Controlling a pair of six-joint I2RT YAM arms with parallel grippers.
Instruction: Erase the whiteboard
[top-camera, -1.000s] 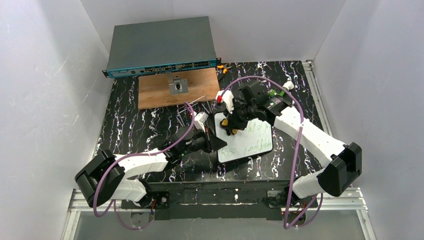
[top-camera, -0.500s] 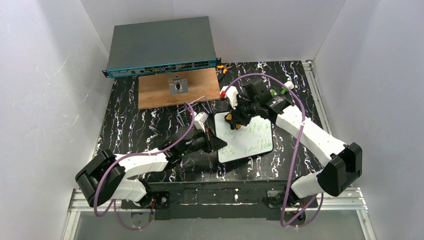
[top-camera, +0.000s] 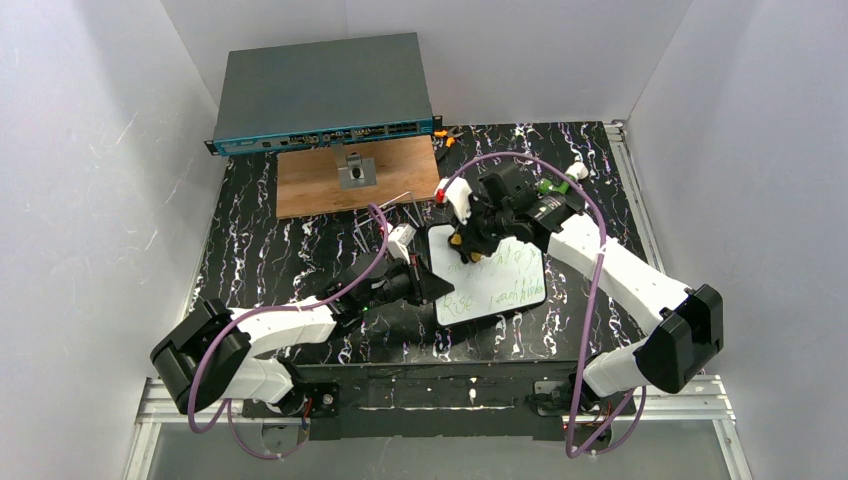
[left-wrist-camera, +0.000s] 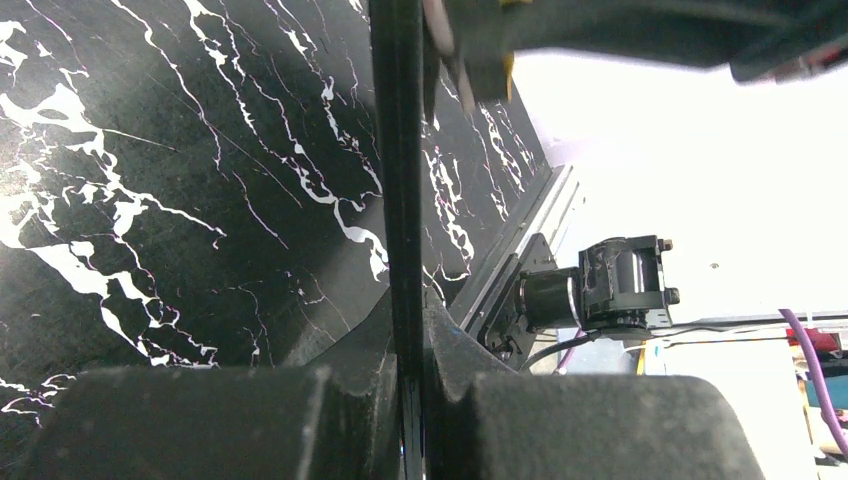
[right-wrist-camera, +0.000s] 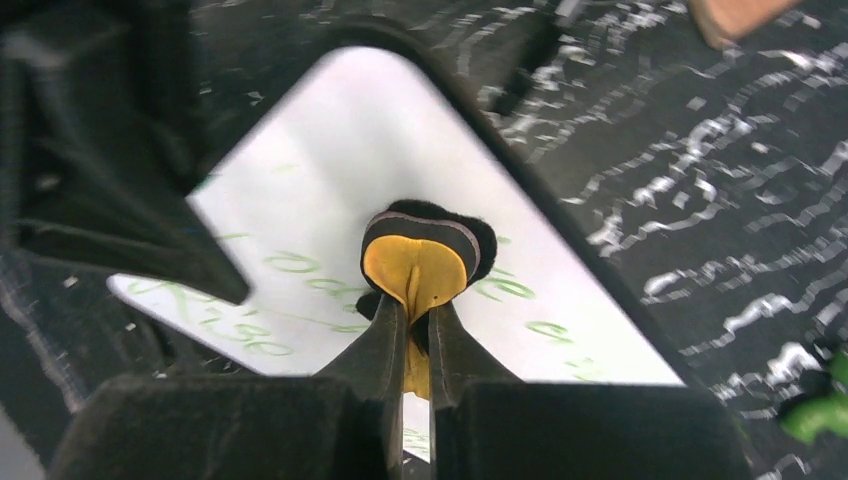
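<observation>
The whiteboard (top-camera: 503, 283) is held up above the black marbled table, with green handwriting across it (right-wrist-camera: 330, 150). My left gripper (top-camera: 432, 283) is shut on its left edge; in the left wrist view the thin black rim of the whiteboard (left-wrist-camera: 400, 150) runs straight up from between the left gripper (left-wrist-camera: 410, 312) jaws. My right gripper (top-camera: 468, 243) is over the board's far left corner, shut on a yellow eraser (right-wrist-camera: 415, 262) with a black felt pad. The felt presses on the white surface among the green marks, held by the right gripper (right-wrist-camera: 418, 308).
A grey network switch (top-camera: 322, 90) stands at the back, with a brown wooden panel (top-camera: 310, 190) carrying a metal bracket (top-camera: 357, 172) in front of it. Thin metal keys (top-camera: 400, 205) lie between the panel and the board. White walls close in on three sides.
The right gripper swept the eraser away across the board's far left corner, then came back a little toward me. The left gripper kept its grip and did not move.
</observation>
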